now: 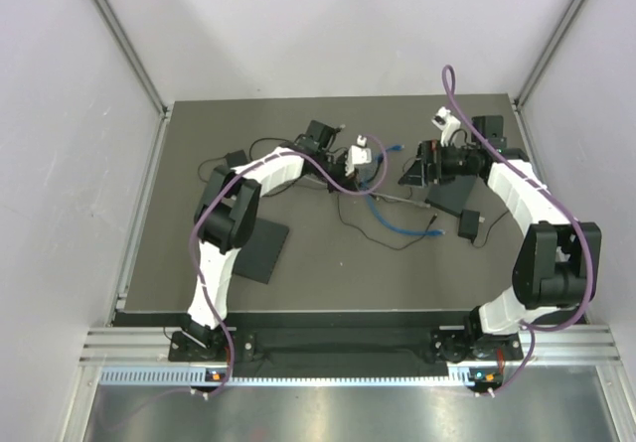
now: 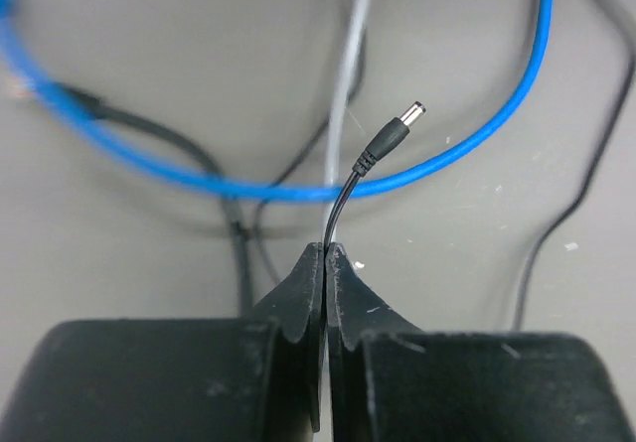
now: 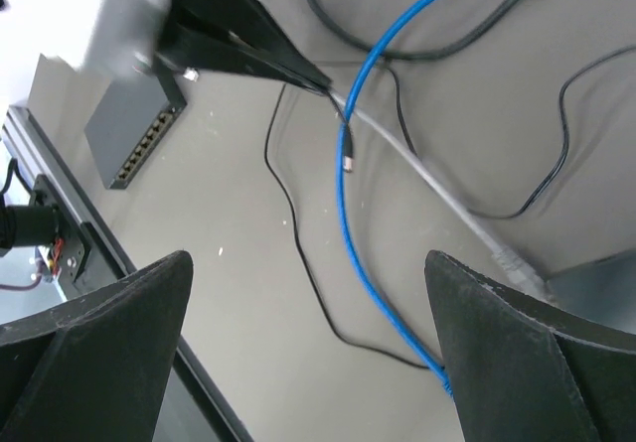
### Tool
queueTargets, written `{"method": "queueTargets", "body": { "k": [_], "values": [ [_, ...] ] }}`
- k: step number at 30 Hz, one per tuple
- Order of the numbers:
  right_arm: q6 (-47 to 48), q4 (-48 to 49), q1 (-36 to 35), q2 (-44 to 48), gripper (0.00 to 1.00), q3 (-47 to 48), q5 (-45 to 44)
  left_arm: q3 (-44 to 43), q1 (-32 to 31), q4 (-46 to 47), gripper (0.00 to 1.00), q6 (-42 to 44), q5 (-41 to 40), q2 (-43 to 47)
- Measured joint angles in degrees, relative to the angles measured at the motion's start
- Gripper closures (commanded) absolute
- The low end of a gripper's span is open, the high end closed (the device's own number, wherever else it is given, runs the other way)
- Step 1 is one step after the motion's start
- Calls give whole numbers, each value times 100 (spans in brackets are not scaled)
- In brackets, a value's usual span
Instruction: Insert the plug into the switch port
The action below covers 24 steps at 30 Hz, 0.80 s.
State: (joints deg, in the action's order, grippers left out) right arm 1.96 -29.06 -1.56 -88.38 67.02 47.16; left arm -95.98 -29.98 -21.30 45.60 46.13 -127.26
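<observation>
My left gripper is shut on the thin black lead of a barrel plug. It holds the lead a short way behind the plug, which sticks out ahead and tilts up to the right above the table. The right wrist view shows the left fingers and the small plug hanging below their tips. The switch is a dark grey box on the table to the front left, with its row of ports showing in the right wrist view. My right gripper is open and empty, just right of the left one.
A blue cable, a grey cable and thin black leads lie looped under both grippers. A black adapter and a dark slab lie at the right. The table's front rail is near the switch.
</observation>
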Motion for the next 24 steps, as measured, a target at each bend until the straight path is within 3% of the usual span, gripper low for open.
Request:
{"method": "queueTargets", "body": {
  "k": [9, 14, 17, 21, 24],
  "values": [
    [-52, 66, 20, -85, 0, 704, 85, 13, 516, 577, 100, -1659, 461, 1021],
    [-149, 195, 22, -258, 0, 813, 101, 264, 570, 1263, 100, -2855, 649, 1128],
    [-466, 599, 22, -269, 3, 686, 120, 1064, 621, 2632, 100, -4452, 833, 1217],
    [-1298, 1862, 13, 85, 24, -83, 131, 2015, 772, 4642, 100, -7016, 841, 1228],
    [-2006, 2736, -111, 358, 28, -525, 90, 2365, 883, 6039, 100, -8854, 702, 1259]
  ]
}}
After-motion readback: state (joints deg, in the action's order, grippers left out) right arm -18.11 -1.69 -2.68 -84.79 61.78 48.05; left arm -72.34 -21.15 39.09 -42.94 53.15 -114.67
